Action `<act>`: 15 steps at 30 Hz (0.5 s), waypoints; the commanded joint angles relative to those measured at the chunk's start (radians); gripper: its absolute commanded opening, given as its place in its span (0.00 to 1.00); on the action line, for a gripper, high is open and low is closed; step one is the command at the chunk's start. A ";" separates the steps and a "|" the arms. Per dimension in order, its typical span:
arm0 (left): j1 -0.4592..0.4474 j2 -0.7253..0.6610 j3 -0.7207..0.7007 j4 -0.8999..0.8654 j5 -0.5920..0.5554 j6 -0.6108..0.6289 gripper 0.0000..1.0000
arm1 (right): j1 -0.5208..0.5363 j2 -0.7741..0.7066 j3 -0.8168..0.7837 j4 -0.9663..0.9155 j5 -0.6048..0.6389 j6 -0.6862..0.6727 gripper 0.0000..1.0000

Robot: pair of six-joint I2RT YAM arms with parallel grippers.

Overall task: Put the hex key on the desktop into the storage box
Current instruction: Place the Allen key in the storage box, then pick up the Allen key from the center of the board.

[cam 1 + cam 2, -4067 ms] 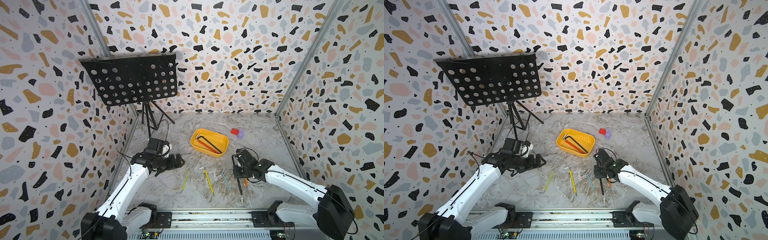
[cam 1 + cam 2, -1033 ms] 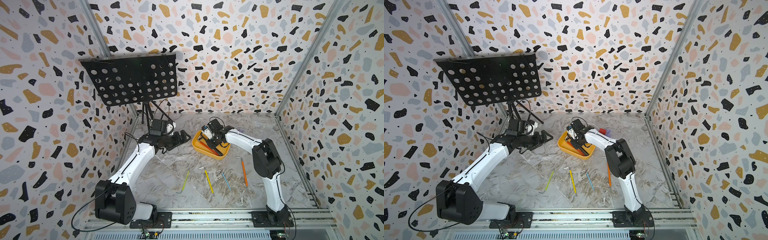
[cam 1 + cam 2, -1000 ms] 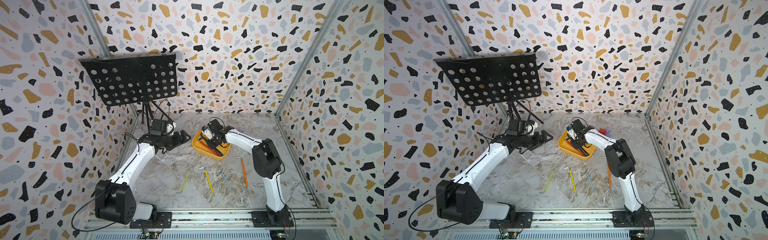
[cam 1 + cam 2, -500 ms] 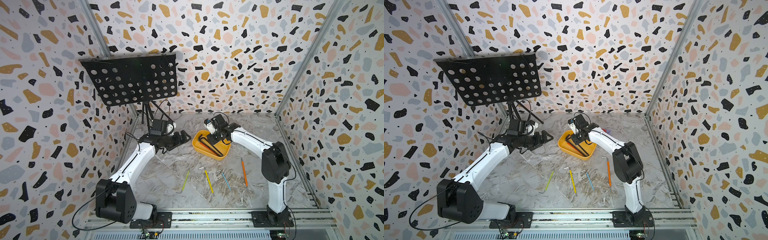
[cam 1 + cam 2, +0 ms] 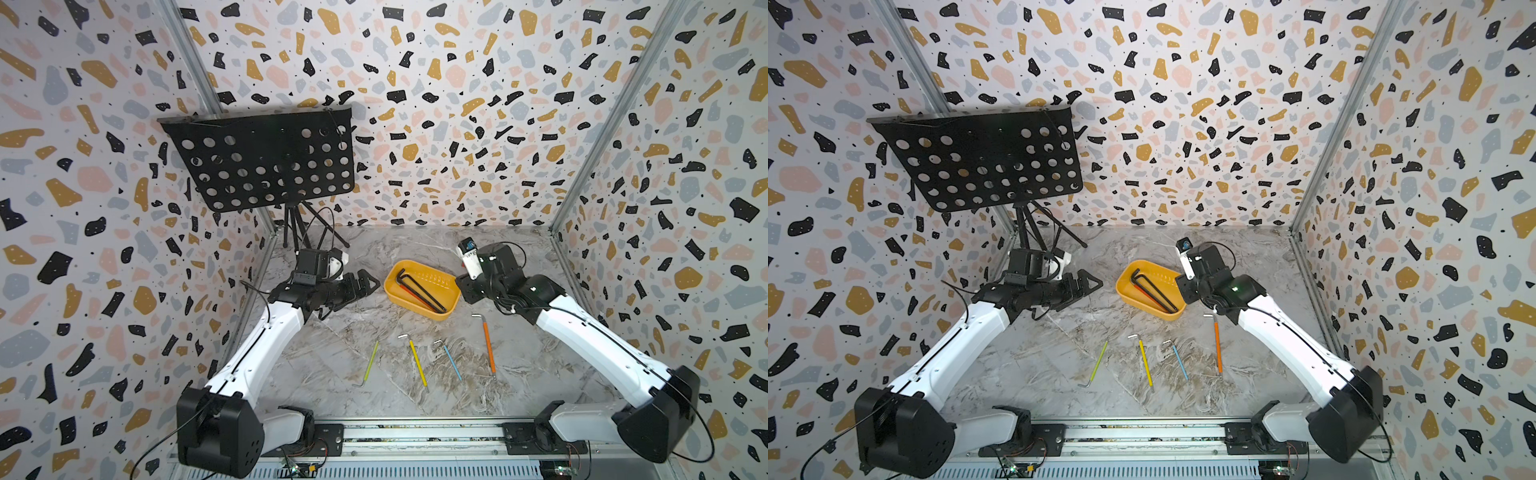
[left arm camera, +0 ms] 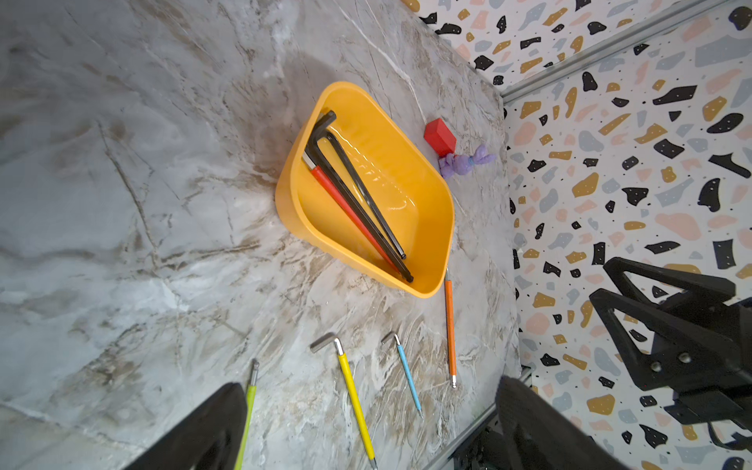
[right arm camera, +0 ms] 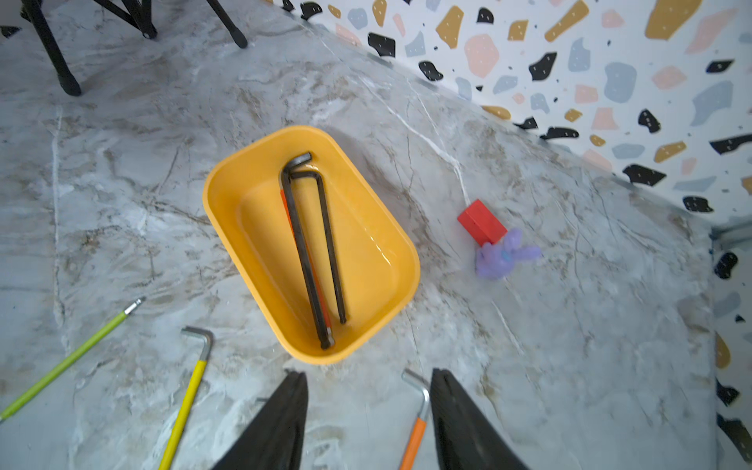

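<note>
The yellow storage box [image 5: 412,308] stands on the marble desktop [image 5: 332,374]. In it lie two black hex keys [image 7: 331,252] and a red one [image 6: 345,208]. Several hex keys lie on the desktop in front of it: green [image 5: 371,363], yellow [image 5: 417,365], blue [image 5: 452,362] and orange [image 5: 487,345]. My right gripper [image 7: 368,373] hovers just beside the box's right near end, open and empty. The orange key's bent end shows between its fingers, lower down on the desktop. My left gripper [image 5: 368,284] hangs left of the box, open and holding nothing.
A small red block [image 7: 482,223] and a purple toy [image 7: 504,254] sit behind the box to the right. A black perforated music stand [image 5: 266,160] on tripod legs [image 5: 299,228] occupies the back left corner. Patterned walls enclose three sides.
My right gripper was over the box, shut on a black hex key. It has opened, left that key in the box and drawn back to the right. The left arm barely moved.
</note>
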State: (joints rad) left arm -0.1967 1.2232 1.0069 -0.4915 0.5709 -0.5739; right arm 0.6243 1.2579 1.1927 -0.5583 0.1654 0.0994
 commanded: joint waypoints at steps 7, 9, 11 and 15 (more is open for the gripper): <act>0.000 -0.142 -0.111 -0.177 -0.024 0.050 1.00 | -0.008 -0.182 -0.241 -0.150 0.040 0.226 0.56; -0.003 -0.148 -0.114 -0.230 -0.078 0.086 1.00 | -0.009 -0.193 -0.294 -0.154 0.040 0.282 0.56; -0.003 -0.144 -0.122 -0.261 -0.105 0.106 1.00 | -0.009 -0.193 -0.339 -0.152 0.041 0.325 0.55; -0.005 -0.142 -0.160 -0.268 -0.133 0.116 1.00 | -0.008 -0.181 -0.392 -0.153 0.061 0.360 0.54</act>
State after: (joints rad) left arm -0.1978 1.0847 0.8738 -0.7158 0.4870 -0.4992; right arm 0.6178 1.0843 0.8104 -0.6884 0.1982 0.3878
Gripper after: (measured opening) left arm 0.996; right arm 0.545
